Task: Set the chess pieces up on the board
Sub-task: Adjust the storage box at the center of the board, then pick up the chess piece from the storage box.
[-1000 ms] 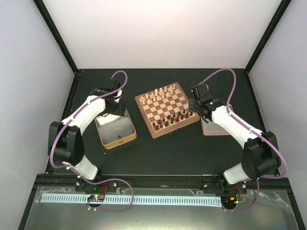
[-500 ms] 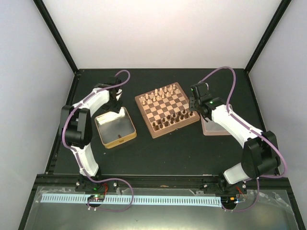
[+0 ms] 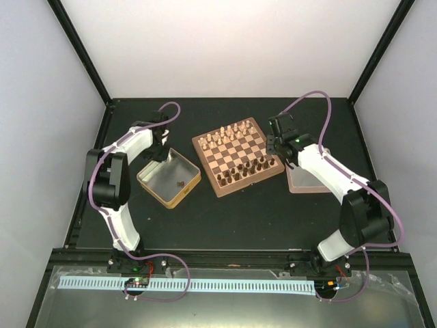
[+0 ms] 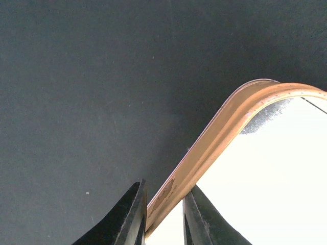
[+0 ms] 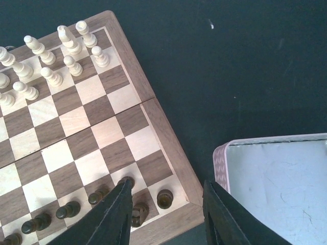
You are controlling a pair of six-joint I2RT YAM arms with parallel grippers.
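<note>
The left gripper [image 4: 163, 206] pinches the rim of the gold tin [image 4: 219, 130] left of the board, likely to tip it. The right gripper [image 5: 166, 194] hangs part-open and empty over dark chess pieces [image 5: 69, 209] at the lower corner of the board [image 5: 153, 120].

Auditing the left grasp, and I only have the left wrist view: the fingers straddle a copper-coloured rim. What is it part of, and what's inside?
Observer: It belongs to an open metal tin left of the board, with a few small dark pieces on its floor.
Operator: And the right arm?
Observer: The right fingers hang apart over the board's right corner, above the dark chessmen standing there, gripping nothing.
</note>
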